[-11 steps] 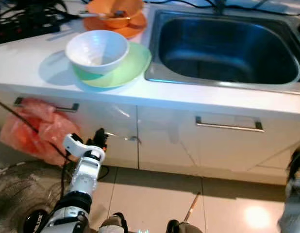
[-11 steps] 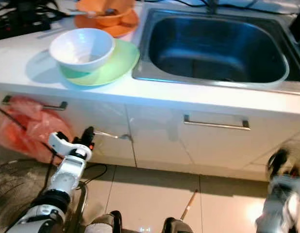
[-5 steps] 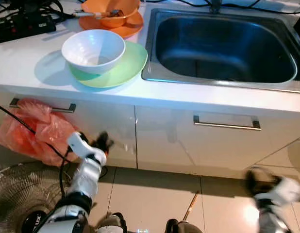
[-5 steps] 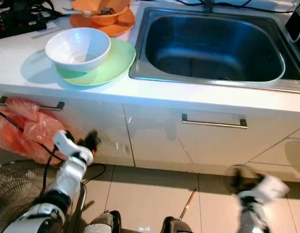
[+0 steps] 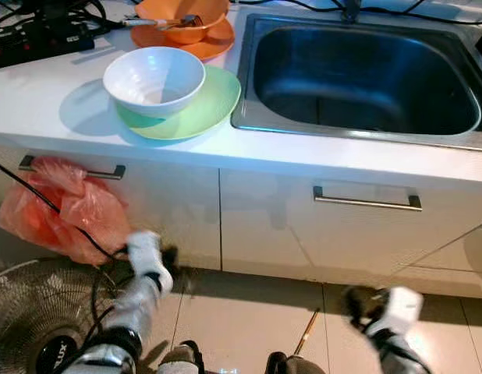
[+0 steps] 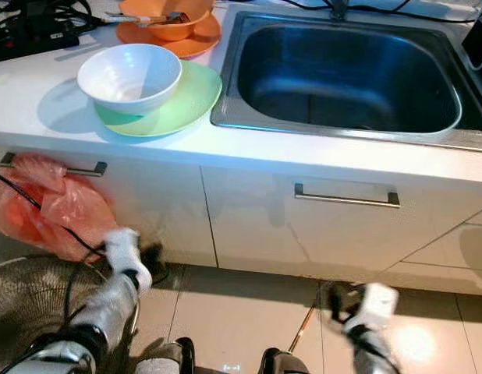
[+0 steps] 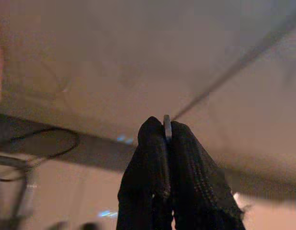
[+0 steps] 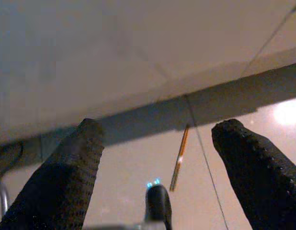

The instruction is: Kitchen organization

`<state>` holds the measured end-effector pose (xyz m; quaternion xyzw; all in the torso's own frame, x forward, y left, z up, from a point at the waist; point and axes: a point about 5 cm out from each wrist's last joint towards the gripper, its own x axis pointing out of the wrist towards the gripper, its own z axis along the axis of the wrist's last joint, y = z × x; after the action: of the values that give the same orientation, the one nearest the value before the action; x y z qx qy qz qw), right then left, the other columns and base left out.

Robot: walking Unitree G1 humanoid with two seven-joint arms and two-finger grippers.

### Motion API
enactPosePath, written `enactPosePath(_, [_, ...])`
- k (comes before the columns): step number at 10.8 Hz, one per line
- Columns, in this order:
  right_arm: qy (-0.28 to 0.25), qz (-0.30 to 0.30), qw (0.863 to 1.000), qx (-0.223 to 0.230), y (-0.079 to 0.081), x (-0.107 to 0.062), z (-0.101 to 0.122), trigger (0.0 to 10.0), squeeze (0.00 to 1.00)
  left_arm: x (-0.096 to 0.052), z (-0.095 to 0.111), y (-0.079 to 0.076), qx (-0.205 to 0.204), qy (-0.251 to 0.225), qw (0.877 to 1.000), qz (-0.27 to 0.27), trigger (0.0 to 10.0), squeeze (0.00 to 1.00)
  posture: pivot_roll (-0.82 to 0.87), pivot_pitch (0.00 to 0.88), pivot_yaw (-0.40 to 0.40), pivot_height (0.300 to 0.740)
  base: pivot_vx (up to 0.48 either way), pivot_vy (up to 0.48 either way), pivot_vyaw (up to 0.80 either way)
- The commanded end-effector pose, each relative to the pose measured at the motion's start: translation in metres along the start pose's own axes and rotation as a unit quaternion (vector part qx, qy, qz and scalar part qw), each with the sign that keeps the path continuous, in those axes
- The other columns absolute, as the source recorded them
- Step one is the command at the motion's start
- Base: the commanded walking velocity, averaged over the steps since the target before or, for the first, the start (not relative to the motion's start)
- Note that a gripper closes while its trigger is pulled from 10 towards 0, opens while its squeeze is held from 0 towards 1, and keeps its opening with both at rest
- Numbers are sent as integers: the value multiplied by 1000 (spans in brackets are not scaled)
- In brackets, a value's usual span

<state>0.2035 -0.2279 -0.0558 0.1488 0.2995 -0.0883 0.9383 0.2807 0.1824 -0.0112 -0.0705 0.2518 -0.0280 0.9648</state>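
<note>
A white bowl (image 5: 154, 78) sits on a green plate (image 5: 214, 105) on the white counter (image 5: 38, 101), left of the steel sink (image 5: 366, 74). Behind them an orange bowl (image 5: 182, 17) with a utensil rests on an orange plate. My left gripper (image 5: 171, 261) hangs blurred, low in front of the left cabinet door. In the left wrist view it (image 7: 167, 127) is shut, with a thin grey metal piece (image 7: 166, 125) pinched end-on between the tips. My right gripper (image 5: 358, 300) is low over the floor on the right, and its fingers (image 8: 81, 158) stand wide open with nothing between them.
The cabinet fronts carry bar handles (image 5: 366, 202). An orange plastic bag (image 5: 62, 210) hangs from the left handle, with a floor fan (image 5: 26, 312) below it. A thin wooden stick (image 5: 307, 331) lies on the tiles. A power strip and cables (image 5: 38, 35) lie at the counter's back left.
Both arms have dropped. The left gripper has sunk from mid-door height toward the floor. The right gripper has moved left and lower, into clearer view.
</note>
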Motion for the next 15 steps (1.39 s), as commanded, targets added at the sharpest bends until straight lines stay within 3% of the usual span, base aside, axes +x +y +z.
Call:
enactPosePath(1, [23,-1,1000,-13,0,-3,-11,10000,0,-5,-15,4,35,28,999,7,10000,0,84,201,-37,740,0,0,0])
enactPosePath(2, [55,10,997,-50,5,-5,-23,10000,0,-9,-28,3,91,59,994,4,10000,0,81,202,-32,740,0,0,0])
enactPosePath(3, [74,29,993,-82,13,-6,-31,10000,0,-14,-41,5,170,90,981,7,10000,0,89,202,-33,740,0,0,0])
enactPosePath(4, [76,36,993,-82,16,-5,-32,10000,0,-16,-44,7,171,96,980,14,10000,0,88,202,-32,740,0,0,0])
enactPosePath(6, [87,46,990,-105,20,-6,-35,10000,0,-18,-50,9,245,115,963,8,10000,0,90,203,-30,740,0,0,0])
enactPosePath(9, [110,66,982,-138,27,-10,-48,10000,0,-19,-54,9,246,138,959,9,10000,0,93,204,-33,740,0,0,0])
enactPosePath(13, [125,84,978,-146,36,-11,-56,10000,0,-22,-61,12,170,152,972,53,10000,0,96,205,-30,740,0,0,0])
enactPosePath(15, [127,83,978,-144,36,-12,-56,10000,0,-22,-63,12,164,162,972,54,10000,0,93,202,-27,740,0,0,0])
